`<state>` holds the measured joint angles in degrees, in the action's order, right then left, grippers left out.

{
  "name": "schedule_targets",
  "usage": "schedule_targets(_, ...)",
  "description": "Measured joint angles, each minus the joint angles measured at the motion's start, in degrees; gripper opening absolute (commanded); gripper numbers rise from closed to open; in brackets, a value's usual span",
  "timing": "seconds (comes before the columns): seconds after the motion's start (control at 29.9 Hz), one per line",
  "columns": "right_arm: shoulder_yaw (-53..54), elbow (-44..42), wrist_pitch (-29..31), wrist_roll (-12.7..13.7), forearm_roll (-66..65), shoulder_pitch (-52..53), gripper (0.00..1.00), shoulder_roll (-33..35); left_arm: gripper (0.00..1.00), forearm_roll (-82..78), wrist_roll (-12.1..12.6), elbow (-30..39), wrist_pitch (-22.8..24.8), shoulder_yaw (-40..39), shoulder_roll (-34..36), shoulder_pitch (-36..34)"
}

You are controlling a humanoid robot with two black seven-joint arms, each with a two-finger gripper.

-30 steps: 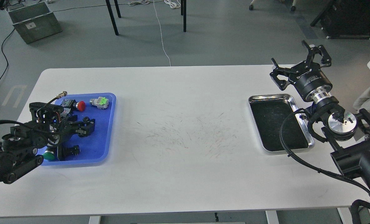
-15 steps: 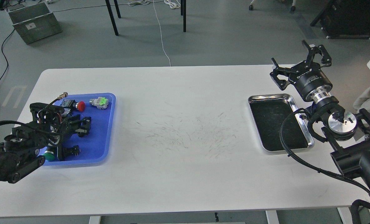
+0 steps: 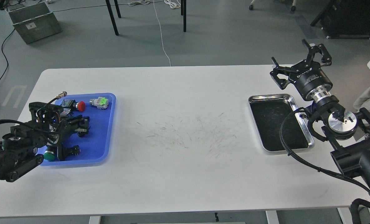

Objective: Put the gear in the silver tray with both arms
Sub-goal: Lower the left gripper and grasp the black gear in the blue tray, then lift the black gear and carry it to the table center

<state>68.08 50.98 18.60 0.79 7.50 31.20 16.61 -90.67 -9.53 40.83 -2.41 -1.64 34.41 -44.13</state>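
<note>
The left gripper point(image 3: 83, 128) works low over the blue tray point(image 3: 102, 146) at 9 o'clock on the counter point(image 3: 185, 174), apparently picking the gear (not discernible, grip state unclear), while the right gripper point(image 3: 300, 63) waits spread wide beside the silver tray point(image 3: 306, 141) at 3 o'clock; next comes a secure pickup and transfer.

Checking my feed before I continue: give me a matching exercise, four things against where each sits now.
Things:
1. left gripper
2. right gripper
3. silver tray
4. red-capped switch

Places:
A. on the table's right side, base bare
B. at the far end of the blue tray
C. over the blue tray, among the parts
D. raised beyond the silver tray's far right corner, fingers spread

Pairs: 1-C, 2-D, 3-A, 4-B
</note>
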Motion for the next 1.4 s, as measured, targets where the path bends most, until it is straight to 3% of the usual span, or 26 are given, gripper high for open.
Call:
schedule_targets(0.1,0.0,-0.9,0.0,0.0,0.0,0.3,0.99,0.0,0.06,0.0,0.2,4.4,0.7,-0.3,3.8,-3.5)
schedule_targets(0.3,-0.3,-1.6,0.0,0.0,0.0,0.7,0.99,0.0,0.06,0.1,2.3,20.0,5.1,-0.7,13.3,-13.7)
schedule_targets(0.47,-0.6,-1.7,0.0,0.1,0.0,0.7,0.99,0.0,0.06,0.3,7.2,30.4,8.5,-1.6,15.1,-20.5)
schedule_targets(0.63,-0.6,-1.7,0.0,0.2,0.0,1.2,0.99,0.3,0.06,0.5,13.9,34.2,6.7,-3.6,7.0,-21.0)
schedule_targets(0.8,-0.6,-1.6,-0.2,0.3,0.0,1.4,0.99,2.3,0.06,0.1,16.8,32.4,4.7,-4.2,-5.8,-18.3)
schedule_targets(1.14,-1.0,-1.7,-0.2,0.4,-0.1,0.9,0.99,5.6,0.06,-0.7,17.0,19.1,1.3,-4.0,-28.6,-13.5)
schedule_targets(1.24,-1.1,-1.7,-0.2,0.4,-0.1,0.7,0.99,6.3,0.06,-0.8,16.7,14.7,0.9,-3.7,-33.2,-11.9)
schedule_targets(1.4,-1.3,-1.7,-0.4,0.5,-0.5,0.6,0.99,6.7,0.06,-0.9,16.2,8.0,0.3,-3.3,-34.3,-8.9)
